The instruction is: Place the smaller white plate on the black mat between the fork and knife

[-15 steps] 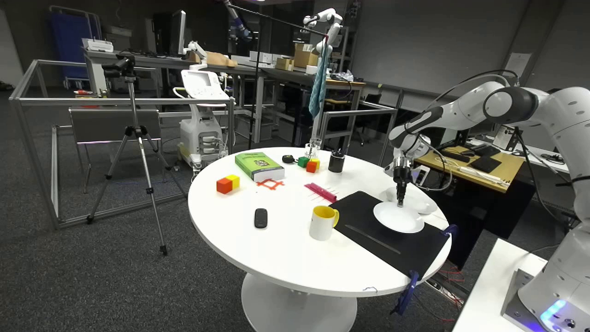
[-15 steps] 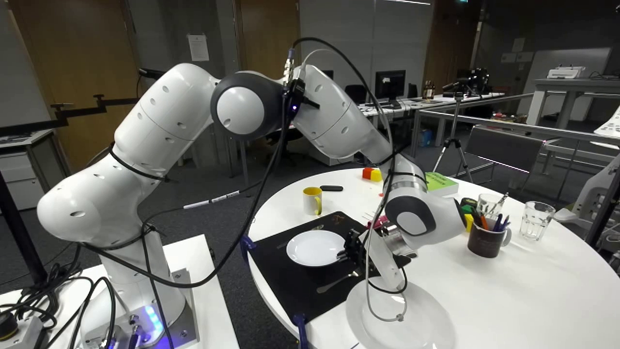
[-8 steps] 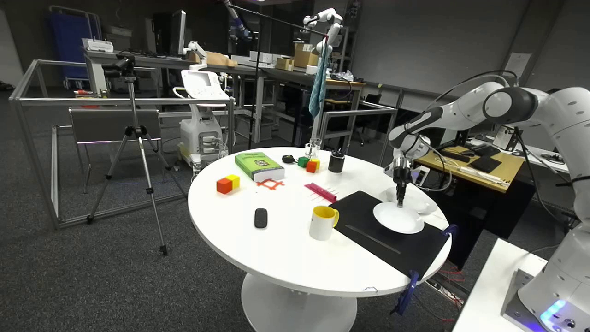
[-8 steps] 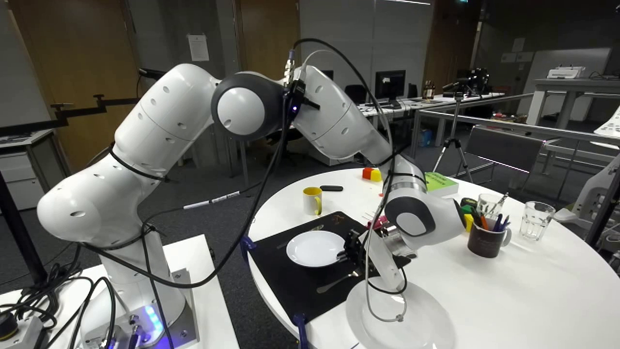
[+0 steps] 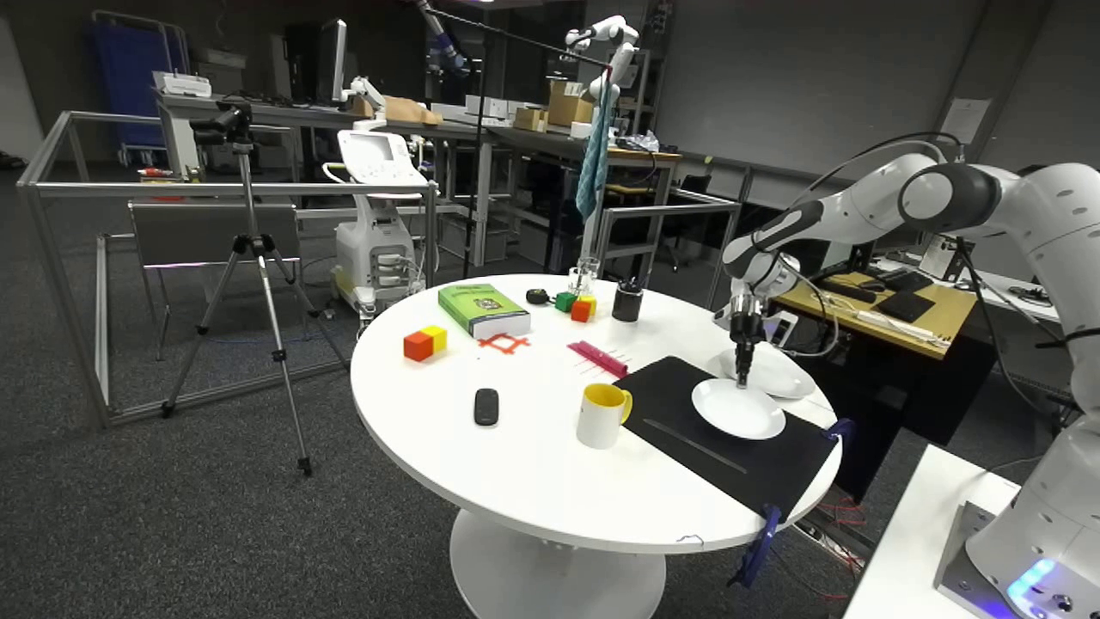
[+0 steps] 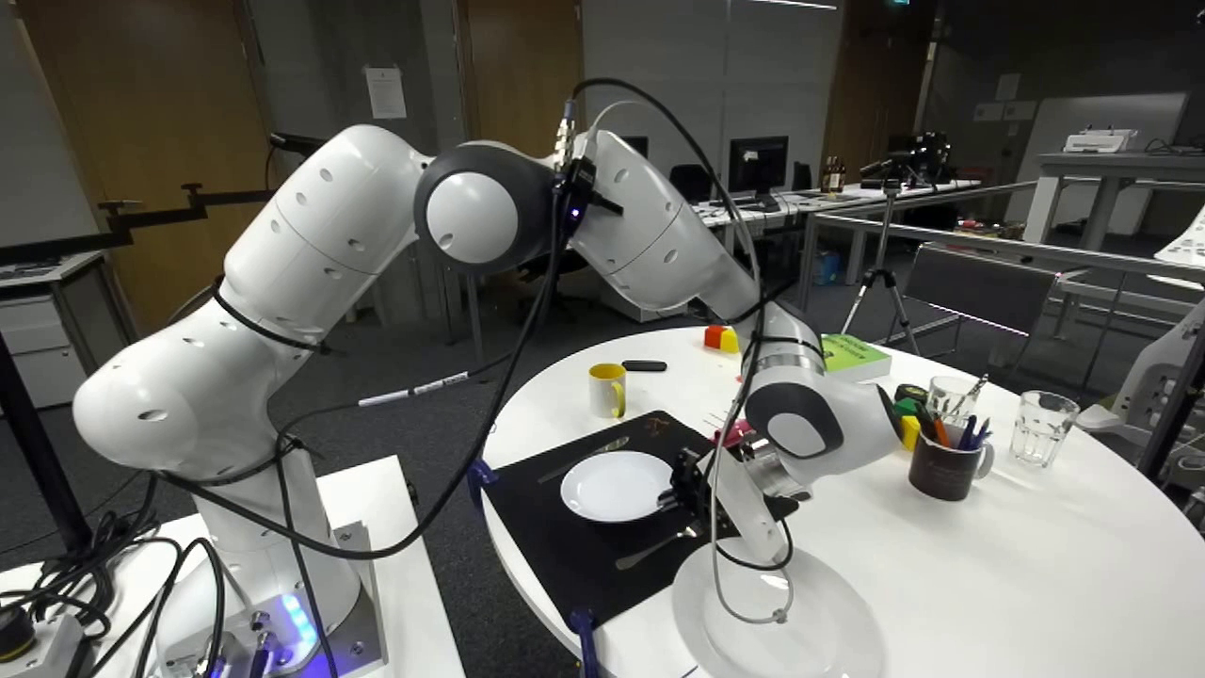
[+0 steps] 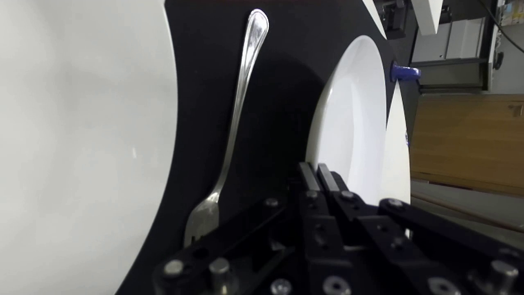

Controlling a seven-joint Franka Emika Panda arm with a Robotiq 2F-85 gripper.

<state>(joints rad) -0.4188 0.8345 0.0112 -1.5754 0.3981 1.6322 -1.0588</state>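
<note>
My fingers (image 7: 328, 178) clamp the smaller white plate (image 6: 612, 488) rim — overshooting toward the black mat (image 6: 584, 556) edge by the mug (image 5: 599, 421) could land it on the knife (image 5: 694, 445).

The rounded white arm (image 6: 471, 218) wears black cables (image 6: 362, 554) and a screw-studded black pincer (image 7: 315, 171).

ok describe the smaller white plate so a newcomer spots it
On the round white table, find the black mat. Over it, between the fork and the knife, is the smaller white plate. Unlike the larger white plate beyond the fork, it has its rim pinched in the gripper.
</note>
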